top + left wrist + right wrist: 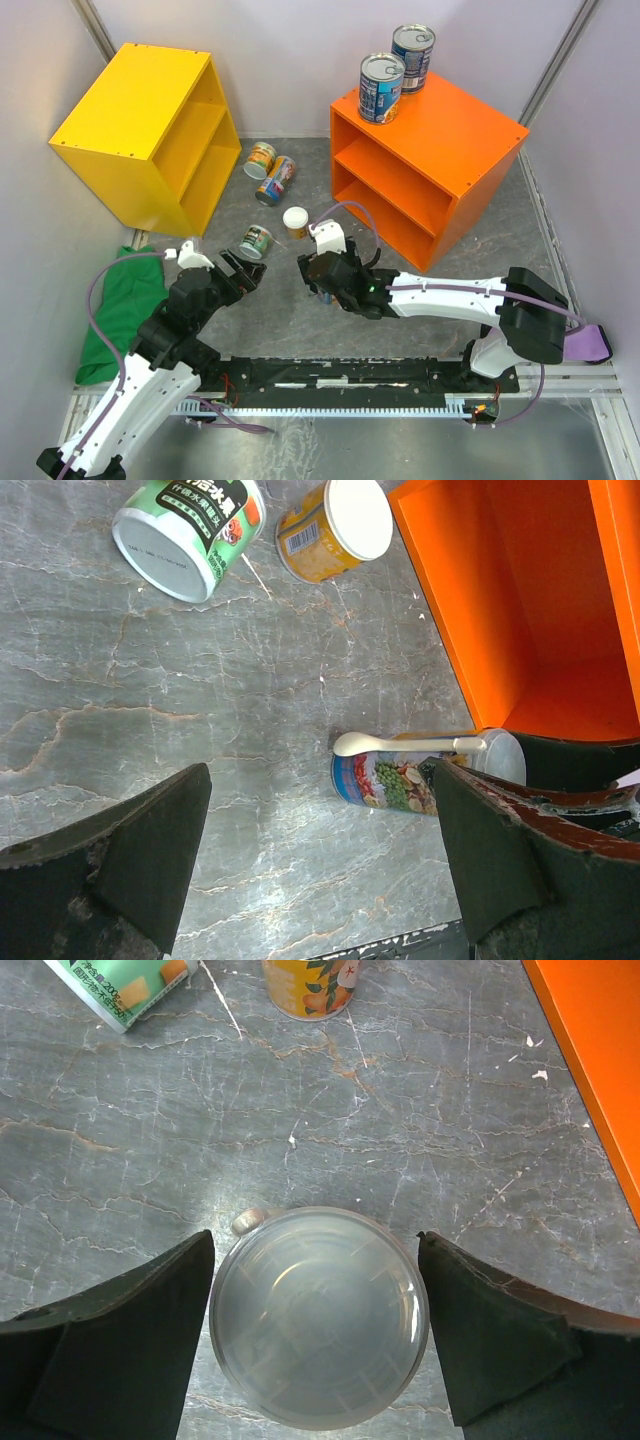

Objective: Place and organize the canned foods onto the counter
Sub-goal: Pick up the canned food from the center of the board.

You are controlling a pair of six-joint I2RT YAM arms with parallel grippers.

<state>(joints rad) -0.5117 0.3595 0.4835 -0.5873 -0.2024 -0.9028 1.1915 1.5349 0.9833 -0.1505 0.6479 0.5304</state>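
Two blue-labelled tins (381,88) (412,57) stand on top of the orange counter (450,120). On the floor in front of it, a pale-lidded can (318,1318) stands upright between the fingers of my right gripper (316,1234), which is open with both pads close to the lid's sides. The left wrist view shows this can's colourful label (385,780) and a white spoon (400,744) fixed to its side. My left gripper (243,272) hangs open and empty to its left. A green-labelled can (255,241) lies on its side, and a yellow white-lidded can (296,222) stands beside it.
Two more cans (260,160) (275,180) lie on the floor between the counter and the yellow cabinet (140,110). A green cloth (120,300) lies at the left, beside my left arm. Grey walls close off the back and both sides.
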